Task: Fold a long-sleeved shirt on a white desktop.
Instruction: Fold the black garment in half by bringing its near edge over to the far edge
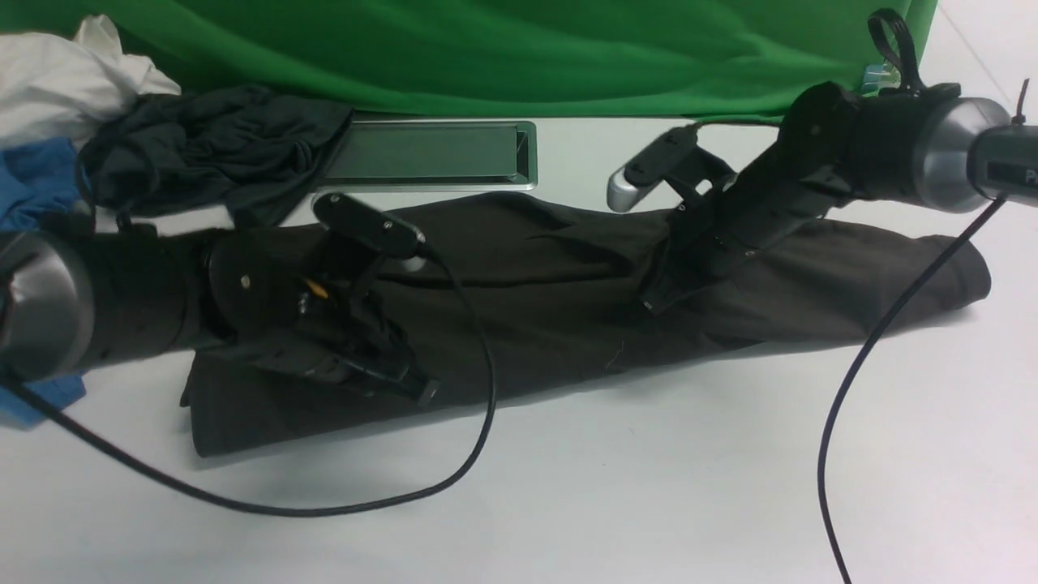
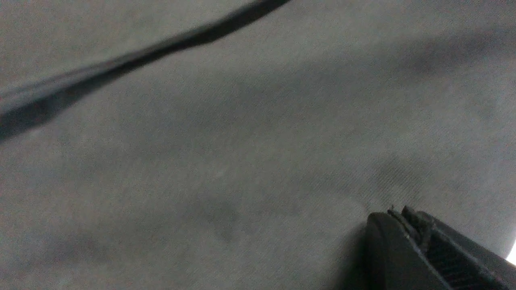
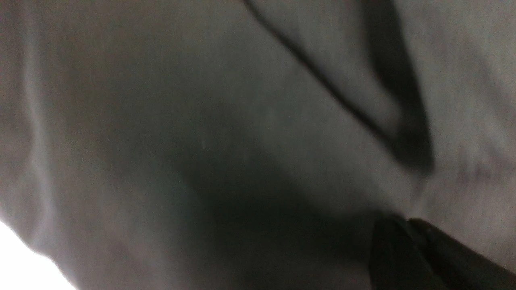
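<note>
The shirt [image 1: 568, 324] lies on the desk [image 1: 649, 487] as one long, thin band. It runs from the near left to the far right, just in front of the hatch [image 1: 430, 154]. We think the first folds are done, because we see no sleeves sticking out and the sides look tucked in. The band is not neat. It is wider at the left end and there are bumps and creases in the middle.

The left gripper [image 1: 426, 393] is down on the left part of the shirt, close to its near edge. Its jaws are pressed together and the tips touch the cloth. The right gripper [image 1: 649, 304] is down on the middle of the shirt, a bit to the right. Its jaws are pressed together too, and a crease runs up to the tips. We cannot tell if either one has a bit of cloth caught between its jaws.

We think the last part is left to do: the long band must be folded end over end to make a small, flat pile.

Beyond the shirt, a dark top [image 1: 203, 150], a blue shirt [image 1: 32, 186] and a white cloth [image 1: 65, 73] sit piled at the far left. A green cloth [image 1: 527, 57] hangs at the back.
</note>
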Motion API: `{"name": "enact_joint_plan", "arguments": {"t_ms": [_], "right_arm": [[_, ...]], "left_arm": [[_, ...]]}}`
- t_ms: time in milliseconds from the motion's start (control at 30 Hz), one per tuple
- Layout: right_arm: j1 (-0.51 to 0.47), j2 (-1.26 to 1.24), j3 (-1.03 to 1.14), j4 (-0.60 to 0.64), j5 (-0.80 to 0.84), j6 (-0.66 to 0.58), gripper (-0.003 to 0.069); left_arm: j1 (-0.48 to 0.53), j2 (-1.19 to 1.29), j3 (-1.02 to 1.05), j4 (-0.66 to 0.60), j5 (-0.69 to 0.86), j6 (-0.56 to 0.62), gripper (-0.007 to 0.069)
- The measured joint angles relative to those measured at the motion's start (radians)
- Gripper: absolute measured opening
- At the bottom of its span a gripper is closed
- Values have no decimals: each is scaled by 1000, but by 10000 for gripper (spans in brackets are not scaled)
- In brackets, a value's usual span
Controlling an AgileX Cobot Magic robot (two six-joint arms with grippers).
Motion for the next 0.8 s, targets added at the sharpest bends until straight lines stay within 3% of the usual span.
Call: {"name": "enact_joint_plan", "arguments": {"t_ms": [300,633,733,800], "right_arm": [[5,82,-70,4,-110,-1,16],[4,136,-100,0,-732,-2,18],[-5,118,-109,-1,-727,-3,19],[-28,65,-116,0,-605,-2,22]], "left_arm": [[0,-1,30,-1,-33,7,17],[0,-4,31,-1,45,8,17],[0,-16,31,0,68,21,17],[0,-39,31,0,63,29,17]]}}
